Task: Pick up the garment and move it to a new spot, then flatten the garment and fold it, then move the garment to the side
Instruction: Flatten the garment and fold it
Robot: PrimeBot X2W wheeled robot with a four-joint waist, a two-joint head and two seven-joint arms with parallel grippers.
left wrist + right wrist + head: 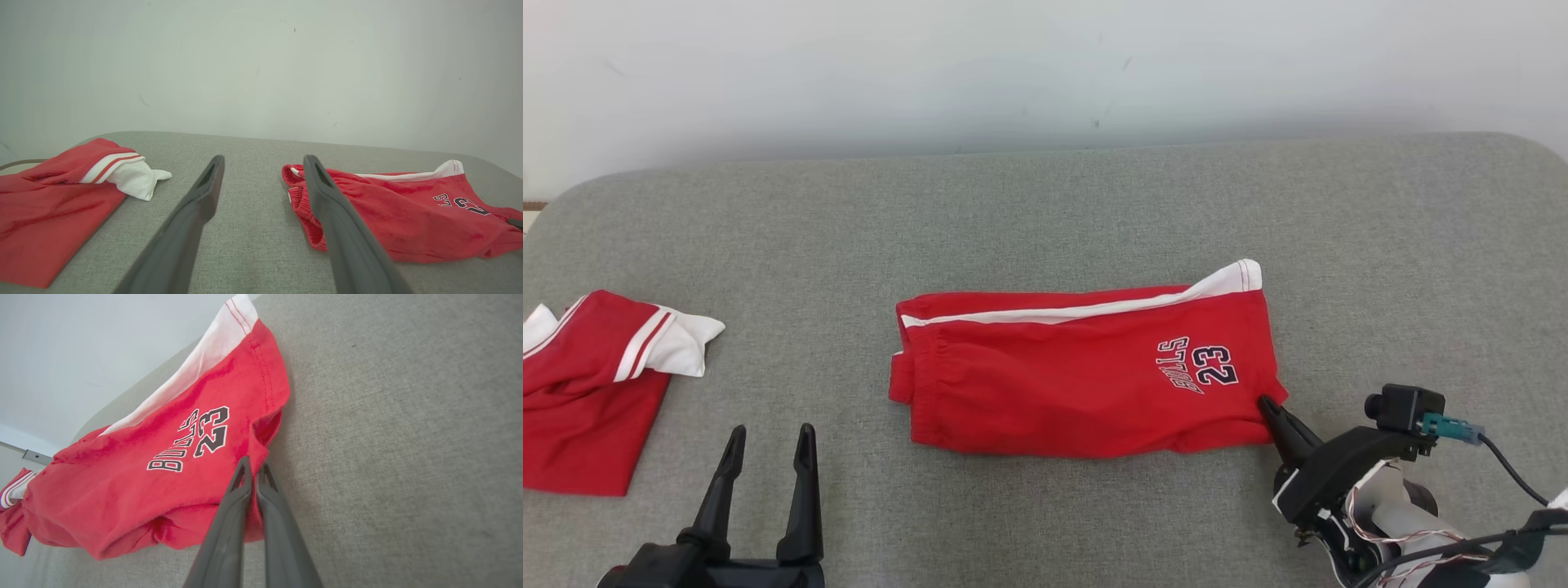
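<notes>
So the red basketball shorts [1086,384], soft cloth with a white stripe down the side and a dark BULLS 23 print, are lying folded lengthwise in the middle of the grey fabric-covered table [1045,212], waistband end toward the robot's left and leg hem toward its right. The right gripper [1266,402] has its two dark fingers pinched tight together on the near corner of that leg hem, and in the right wrist view the cloth there is puckered up a bit with the leg opening gaping just beside the tips. The left gripper [772,428] sits near the front edge with its fingers spread wide and nothing between them, well apart from the shorts. Off at the table's left edge there's a second crumpled red-and-white garment [588,392], not touching anything else.
</notes>
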